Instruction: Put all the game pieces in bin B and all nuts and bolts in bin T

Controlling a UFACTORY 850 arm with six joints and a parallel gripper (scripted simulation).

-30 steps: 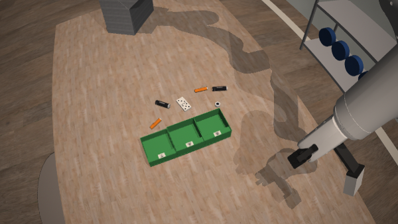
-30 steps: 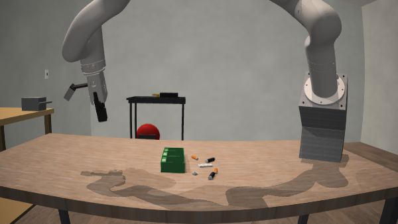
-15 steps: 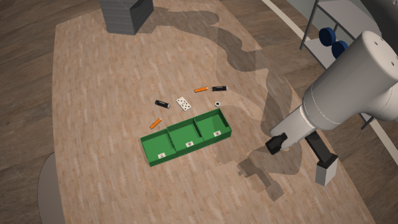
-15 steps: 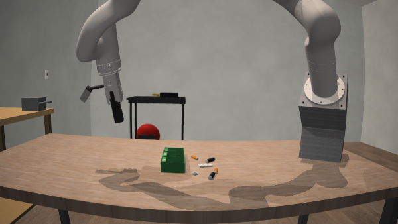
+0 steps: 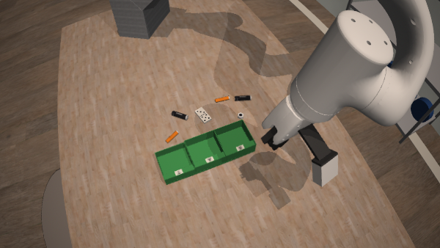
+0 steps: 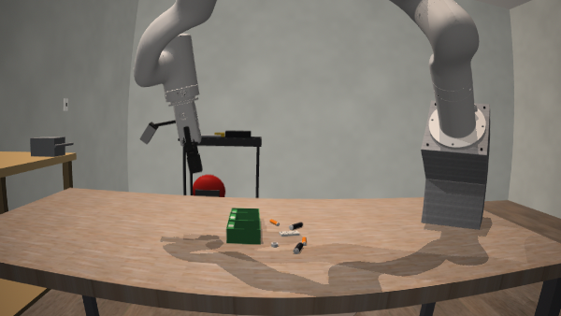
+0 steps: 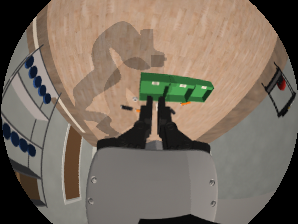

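Observation:
A white domino (image 5: 202, 114) (image 6: 289, 233) with black dots lies flat on the table. A small pale ring with a dark hole (image 5: 240, 115) (image 6: 274, 244) (image 7: 135, 99), which looks like a nut, lies near one end of the green bins. The green bins (image 5: 210, 167) (image 6: 244, 237) stand joined in a row of three, each with a white label too small to read; their insides look empty in the top view. My gripper (image 5: 272, 141) (image 6: 195, 166) (image 7: 155, 104) is shut with nothing held, only a narrow gap between its fingertips. It hangs high above the table, beyond the ring's end of the bins in the top view.
Two black cylinders with silver ends (image 5: 180, 115) (image 5: 243, 97) and two short orange sticks (image 5: 222, 99) (image 5: 171, 136) lie around the domino and beside the bins. The arm's grey pedestal (image 5: 132, 22) (image 6: 453, 201) stands at the table's far side in the top view.

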